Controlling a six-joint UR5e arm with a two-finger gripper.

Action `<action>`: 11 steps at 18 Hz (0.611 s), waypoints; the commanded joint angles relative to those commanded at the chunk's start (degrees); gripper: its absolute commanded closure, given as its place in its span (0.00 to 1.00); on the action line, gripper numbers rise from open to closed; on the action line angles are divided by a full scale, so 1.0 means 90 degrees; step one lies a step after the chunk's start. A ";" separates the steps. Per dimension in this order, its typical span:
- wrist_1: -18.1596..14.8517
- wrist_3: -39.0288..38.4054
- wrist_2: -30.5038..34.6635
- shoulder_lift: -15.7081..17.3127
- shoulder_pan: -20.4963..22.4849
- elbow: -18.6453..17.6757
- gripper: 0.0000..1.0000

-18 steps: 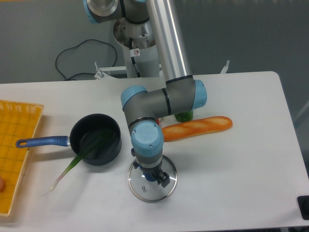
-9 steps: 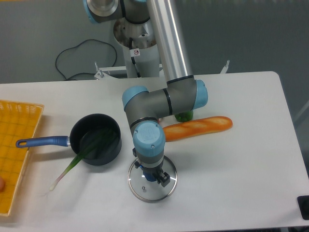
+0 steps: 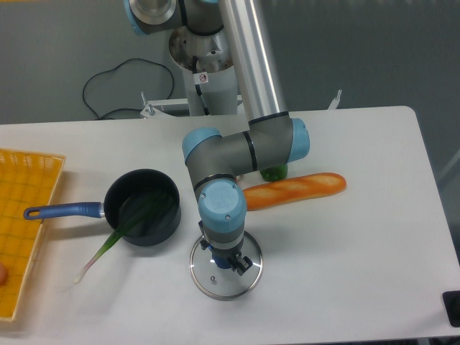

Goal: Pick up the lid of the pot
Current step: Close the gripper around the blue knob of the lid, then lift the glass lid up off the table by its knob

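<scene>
Your arm (image 3: 248, 65) reaches in from the far side, bends at a blue-capped joint (image 3: 298, 140), crosses left and drops through the wrist (image 3: 220, 203), so the jaws point down. They are drawn in close on both sides of the blue knob (image 3: 222, 261), and you appear to have hold of it; the fingertips hide the exact contact. The pot lid (image 3: 230, 287), clear with a metal rim, lies flat on the table at the near middle, below the wrist.

The table (image 3: 374, 251) is pale. Beyond its far edge you have grey surroundings, with a looped black cable (image 3: 128, 60) at far left and a metal clamp (image 3: 335, 100) at the far edge, right of the arm.

Close on your left is a black pan (image 3: 142, 237), its blue handle (image 3: 63, 210) pointing left. A leek (image 3: 108, 243) leans out over its near-left side. A yellow basket (image 3: 27, 183) stands at the left edge. Just beyond the lid and to the right lies an orange-brown loaf (image 3: 305, 189), with a green item (image 3: 274, 173) behind it, partly covered by your arm.
</scene>
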 joint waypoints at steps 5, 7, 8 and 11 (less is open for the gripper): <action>0.0000 0.0000 0.0000 0.0029 0.0019 0.0010 0.63; 0.0000 0.0010 -0.0029 0.0078 0.0020 0.0010 0.63; -0.0010 0.0010 -0.0049 0.0097 0.0039 0.0010 0.63; -0.0049 0.0019 -0.0039 0.0215 0.0068 0.0010 0.63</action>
